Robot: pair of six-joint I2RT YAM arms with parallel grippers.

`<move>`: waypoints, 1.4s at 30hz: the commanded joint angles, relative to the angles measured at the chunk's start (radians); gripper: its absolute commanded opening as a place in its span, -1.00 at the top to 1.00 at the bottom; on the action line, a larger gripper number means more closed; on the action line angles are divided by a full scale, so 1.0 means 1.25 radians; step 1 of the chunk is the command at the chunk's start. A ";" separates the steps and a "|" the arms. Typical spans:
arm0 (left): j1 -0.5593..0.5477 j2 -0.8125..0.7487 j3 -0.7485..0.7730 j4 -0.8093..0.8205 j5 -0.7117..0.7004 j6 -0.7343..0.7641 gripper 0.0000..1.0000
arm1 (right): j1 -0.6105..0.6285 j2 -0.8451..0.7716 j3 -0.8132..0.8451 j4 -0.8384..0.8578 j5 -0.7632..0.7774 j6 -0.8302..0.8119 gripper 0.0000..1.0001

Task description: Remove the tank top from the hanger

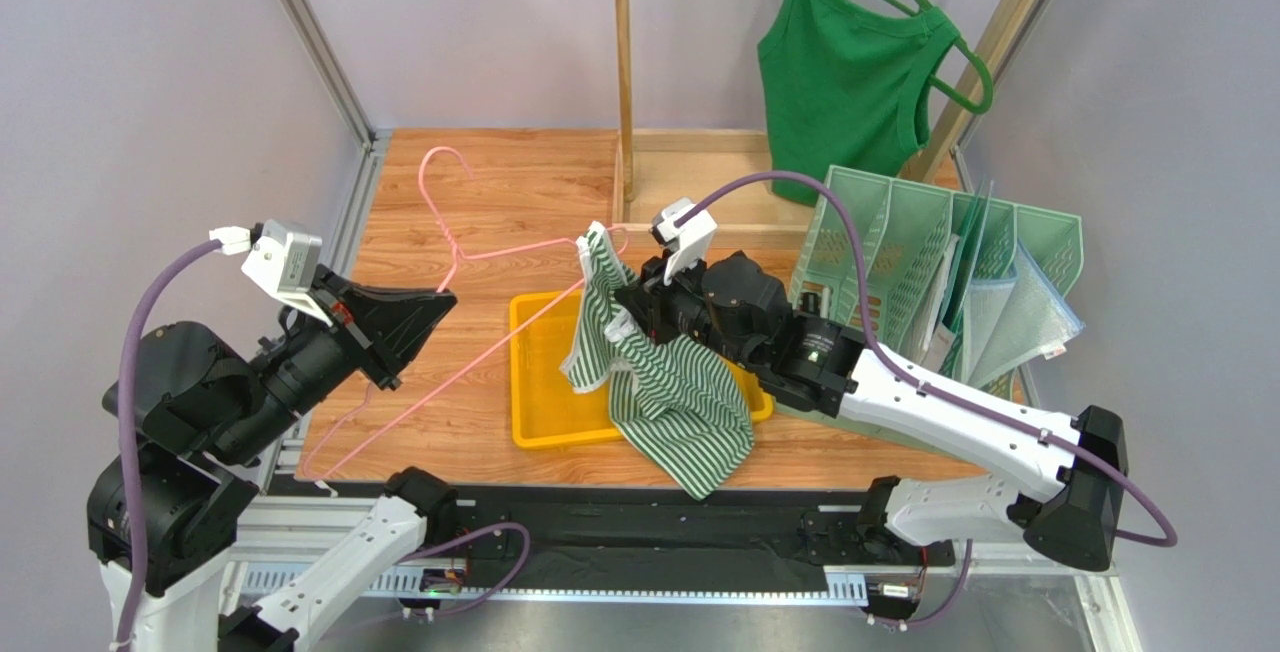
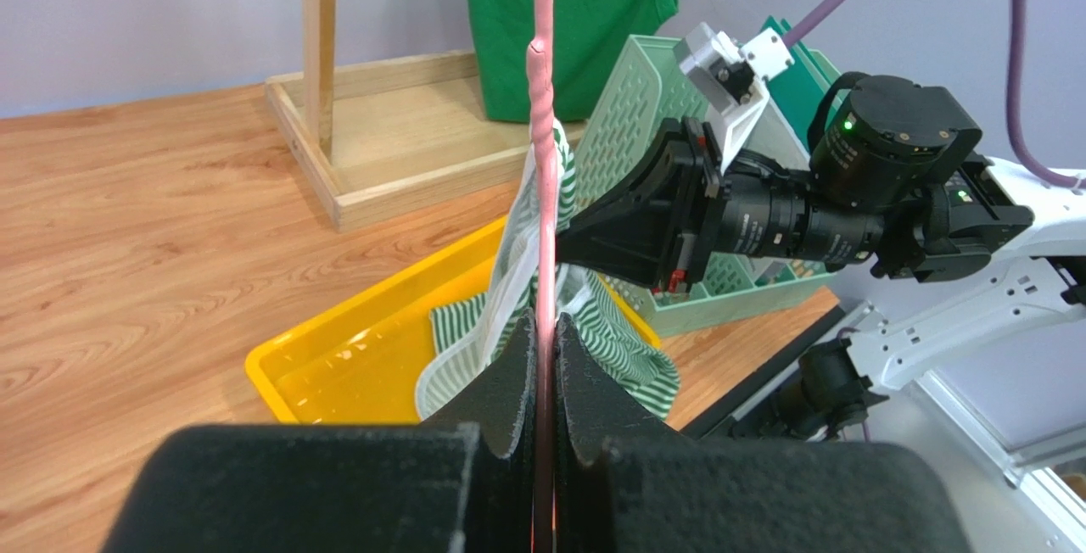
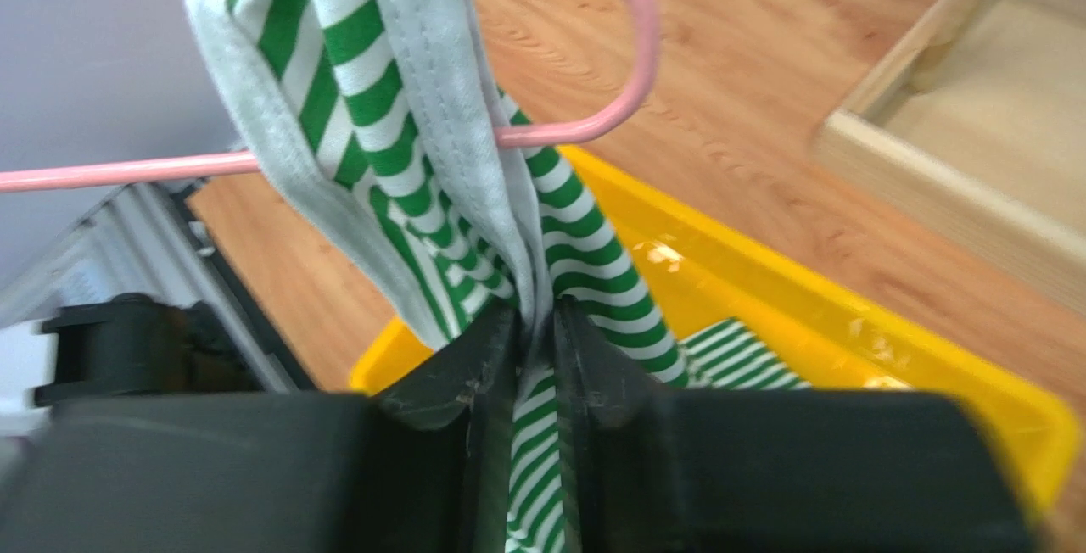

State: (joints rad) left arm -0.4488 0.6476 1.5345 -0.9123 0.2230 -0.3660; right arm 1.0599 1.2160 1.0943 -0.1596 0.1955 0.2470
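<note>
A green-and-white striped tank top (image 1: 669, 397) hangs by one strap from the end of a pink wire hanger (image 1: 458, 255), its body draped over the yellow tray (image 1: 529, 382). My left gripper (image 1: 445, 304) is shut on the hanger's wire, which runs between its fingers in the left wrist view (image 2: 544, 324). My right gripper (image 1: 624, 325) is shut on the tank top's strap just below the hanger's curved end. In the right wrist view the striped fabric (image 3: 408, 159) is pinched between the jaws, with the pink hanger (image 3: 612, 108) above.
A green tank top (image 1: 849, 75) hangs on a green hanger on a wooden rack (image 1: 622, 67) at the back. A mint-green file rack (image 1: 932, 270) stands at the right. The metal frame post (image 1: 308, 30) stands at the back left.
</note>
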 commanded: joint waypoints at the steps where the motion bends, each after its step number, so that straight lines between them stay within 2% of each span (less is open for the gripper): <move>1: 0.003 -0.019 -0.005 0.006 -0.027 -0.007 1.00 | 0.001 -0.007 0.011 0.050 0.094 0.002 1.00; 8: 0.002 -0.031 -0.014 -0.049 -0.103 0.014 1.00 | -0.039 -0.035 0.038 -0.033 0.155 0.037 1.00; 12: 0.003 -0.043 -0.025 -0.068 -0.132 0.022 1.00 | -0.160 -0.063 0.036 -0.061 0.100 0.081 1.00; 16: 0.002 -0.058 -0.036 -0.086 -0.151 0.022 1.00 | -0.247 -0.068 0.054 -0.082 -0.009 0.107 1.00; 21: 0.002 -0.082 -0.056 -0.118 -0.263 0.012 1.00 | -0.254 -0.062 0.132 -0.075 -0.093 0.088 1.00; 23: 0.003 -0.097 -0.065 -0.130 -0.301 0.012 1.00 | -0.254 -0.050 0.210 -0.110 -0.069 0.069 1.00; 28: 0.003 -0.125 -0.064 -0.137 -0.278 0.001 1.00 | -0.255 -0.011 0.345 -0.141 -0.047 0.026 1.00; 33: 0.003 -0.176 -0.067 -0.126 -0.326 -0.008 1.00 | -0.255 0.016 0.404 -0.135 -0.070 0.021 1.00; 35: 0.003 -0.192 -0.061 -0.128 -0.343 -0.007 1.00 | -0.254 0.030 0.431 -0.135 -0.105 0.020 1.00; 42: 0.003 -0.214 -0.049 -0.152 -0.384 -0.003 1.00 | -0.254 0.112 0.651 -0.201 -0.305 0.027 1.00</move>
State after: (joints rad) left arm -0.4488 0.3878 1.4525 -1.0901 -0.2058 -0.3656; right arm 0.7418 1.3441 1.7657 -0.4011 -0.0265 0.2905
